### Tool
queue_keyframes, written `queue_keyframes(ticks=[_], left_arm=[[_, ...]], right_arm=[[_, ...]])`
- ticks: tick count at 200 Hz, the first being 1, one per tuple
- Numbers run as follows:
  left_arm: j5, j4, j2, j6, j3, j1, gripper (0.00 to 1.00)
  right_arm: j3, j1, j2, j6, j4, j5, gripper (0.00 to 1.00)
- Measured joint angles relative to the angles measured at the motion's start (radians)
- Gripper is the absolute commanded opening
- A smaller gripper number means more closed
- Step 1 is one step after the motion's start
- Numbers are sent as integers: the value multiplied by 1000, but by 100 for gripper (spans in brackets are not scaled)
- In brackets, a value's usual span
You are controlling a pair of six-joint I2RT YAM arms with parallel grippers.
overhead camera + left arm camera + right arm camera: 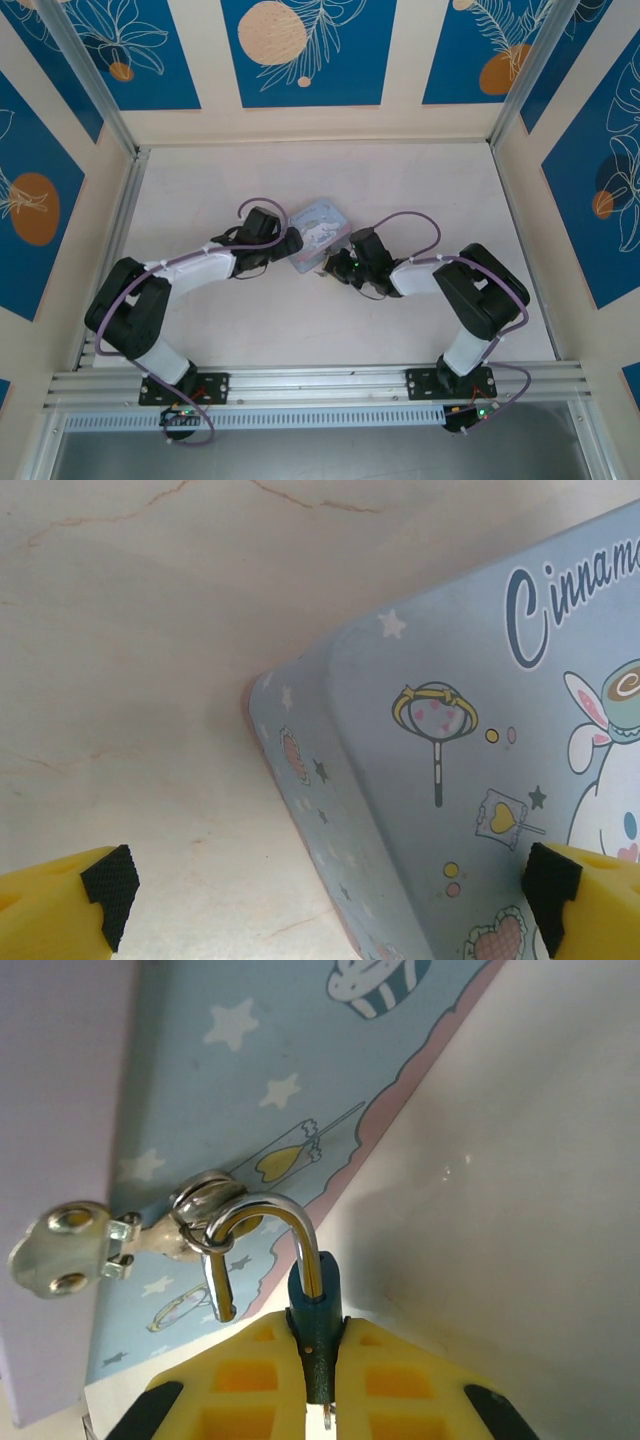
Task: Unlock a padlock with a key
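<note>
The padlock point(315, 1335) has a blue-teal body pinched between the yellow fingers point(245, 1380) of my right gripper point(322, 1400), which is shut on it. Its silvery shackle point(272, 1208) is sprung open, with the free end hanging outside the body and hooked through the ring point(205, 1215) of the tin box's hasp point(65, 1250). A thin silvery tip of the key point(328, 1418) pokes out beneath the padlock body. My left gripper point(330, 890) is open, its pads point(108, 885) straddling a corner of the pale blue box point(470, 780). From above, both grippers point(290, 243) point(338, 265) flank the box point(318, 225).
The box sits mid-table on a pale marbled surface point(150, 680). Metal rails point(320, 385) run along the near edge, and blue-patterned walls point(300, 50) enclose the back and sides. There is bare table behind the box and towards both side walls.
</note>
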Motion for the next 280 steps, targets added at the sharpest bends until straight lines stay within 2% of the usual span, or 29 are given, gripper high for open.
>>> queue_keyframes(ticks=[29,64,128,237,280], left_arm=[[16,31,14,-5,0,-1,98],[25,67,32,-10,0,-1,98],[52,83,40,-28,0,-8,98],[62,15,40,-23,37,-19,99],[43,-70,63,11,103,-74,99]], right_arm=[[43,-16,0,10,-66,24,0],[115,-84,11,-24,-144,18,0],[190,-222,24,-222,-225,-136,0],[59,-284,-11,-309,-121,-227,0],[58,-340,-9,-380,-112,-288,0]])
